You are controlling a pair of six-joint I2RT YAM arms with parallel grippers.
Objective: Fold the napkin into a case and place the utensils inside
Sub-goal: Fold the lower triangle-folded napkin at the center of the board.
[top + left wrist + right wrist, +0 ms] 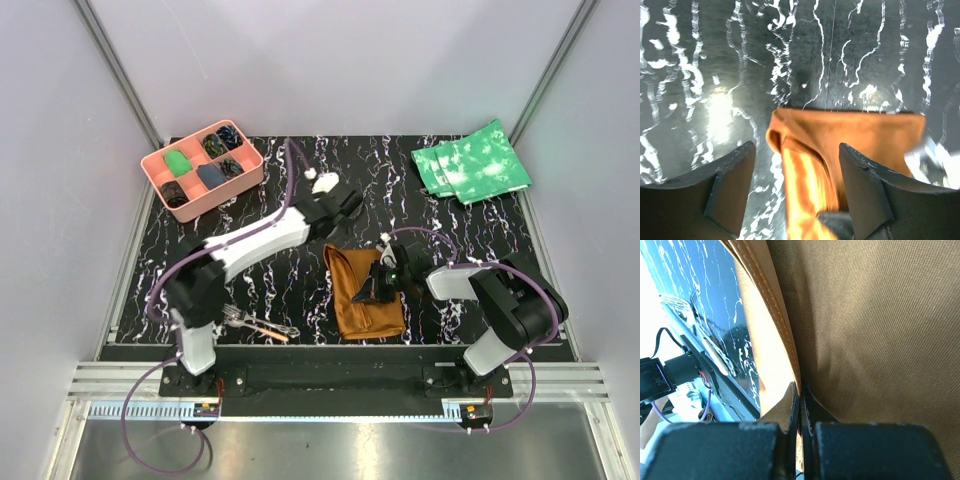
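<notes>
So the napkin (pixel 366 295) is a broad, nearly square rust-brown rectangle with its left side folded over. It's lying flat on the black marbled counter (pixel 290 265), a bit right of centre and close to the front edge. The right jaws are down just left of its middle, at the edge of the folded flap, roughly halfway along. In the right wrist view they're squeezed fully together with the hemmed fold of the cloth running straight into the tips, so they look pinched on a thin layer of it.

The left jaws are spread wide with nothing between them. The left arm (pixel 270 235) reaches diagonally across the counter, which puts them over the far end of the napkin. In the left wrist view that folded end shows in the gap between the two dark fingers (pixel 725 192), not touching either one.

The utensils are well apart from the napkin, off to its left near the left arm's base. The small silver fork (pixel 236 316) and the slim piece with the orange-tan end (pixel 272 331) lie close together, but I can't tell whether they touch.

There's a pink compartment tray (pixel 148 165) in the back-left corner and a stack of green cloths (pixel 470 162) at the back right.
</notes>
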